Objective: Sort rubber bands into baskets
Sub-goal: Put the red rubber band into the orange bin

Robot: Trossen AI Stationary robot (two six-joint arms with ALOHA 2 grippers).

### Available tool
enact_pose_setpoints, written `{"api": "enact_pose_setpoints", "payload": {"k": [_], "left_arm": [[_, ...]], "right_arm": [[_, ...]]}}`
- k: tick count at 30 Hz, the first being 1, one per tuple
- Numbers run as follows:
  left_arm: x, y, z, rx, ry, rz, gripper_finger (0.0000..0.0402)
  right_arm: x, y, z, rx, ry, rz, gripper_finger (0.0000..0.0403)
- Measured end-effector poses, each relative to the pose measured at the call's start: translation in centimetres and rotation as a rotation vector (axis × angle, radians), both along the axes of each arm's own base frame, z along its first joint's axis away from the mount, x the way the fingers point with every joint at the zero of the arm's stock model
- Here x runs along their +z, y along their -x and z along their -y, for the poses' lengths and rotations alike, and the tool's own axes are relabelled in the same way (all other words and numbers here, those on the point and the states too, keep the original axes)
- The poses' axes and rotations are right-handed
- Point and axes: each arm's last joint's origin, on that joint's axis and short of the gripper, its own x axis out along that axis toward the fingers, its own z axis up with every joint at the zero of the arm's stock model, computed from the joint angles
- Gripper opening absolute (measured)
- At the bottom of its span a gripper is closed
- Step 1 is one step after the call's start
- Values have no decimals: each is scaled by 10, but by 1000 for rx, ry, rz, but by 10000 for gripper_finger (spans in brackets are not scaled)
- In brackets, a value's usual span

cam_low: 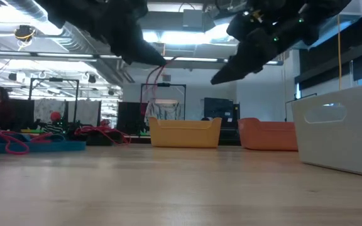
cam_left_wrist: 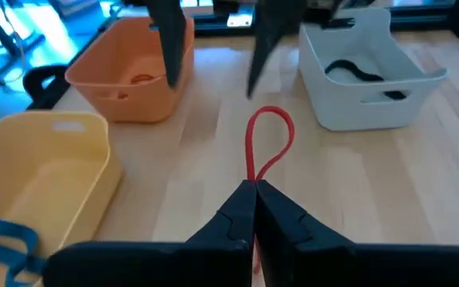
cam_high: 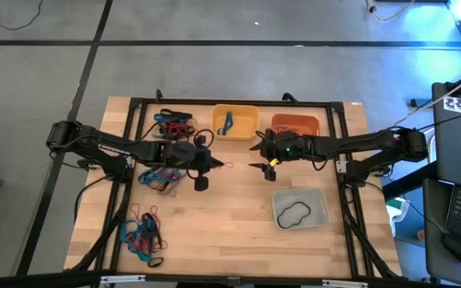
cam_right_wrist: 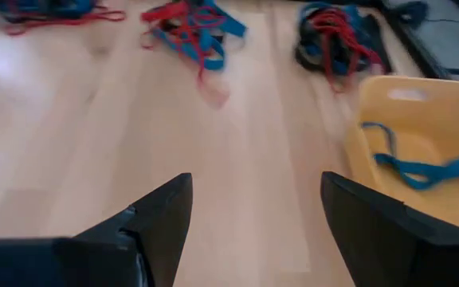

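Left fingers pinch red rubber band | right fingers spread, empty

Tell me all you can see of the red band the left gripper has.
The red band is one thin, rubbery-looking loop, pinched partway along between the shut fingers of the left gripper. One end sticks forward as a narrow teardrop above the table, touching nothing else. It points toward the open right gripper, between the orange basket and grey basket.

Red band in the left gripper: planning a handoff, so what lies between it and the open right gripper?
Only bare tabletop. The high view shows the red band, pinched by the left gripper, facing the right gripper with nothing between.
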Motion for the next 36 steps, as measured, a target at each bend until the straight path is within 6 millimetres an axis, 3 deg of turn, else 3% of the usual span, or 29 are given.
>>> {"api": "enact_pose_setpoints", "payload": {"k": [10, 24, 29, 36], "left_arm": [[0, -17, 0, -7, -12, 145, 4], [-3, -26, 1, -17, -34, 211, 2], [-3, -26, 1, -19, -37, 212, 6], [-2, -26, 1, -21, -36, 215, 6]], "right_arm": [[-21, -36, -2, 129, -35, 194, 276], [-18, -47, -18, 159, -5, 346, 271], [-17, -49, -19, 194, -26, 385, 208], [-21, -51, -19, 187, -23, 374, 60]]}}
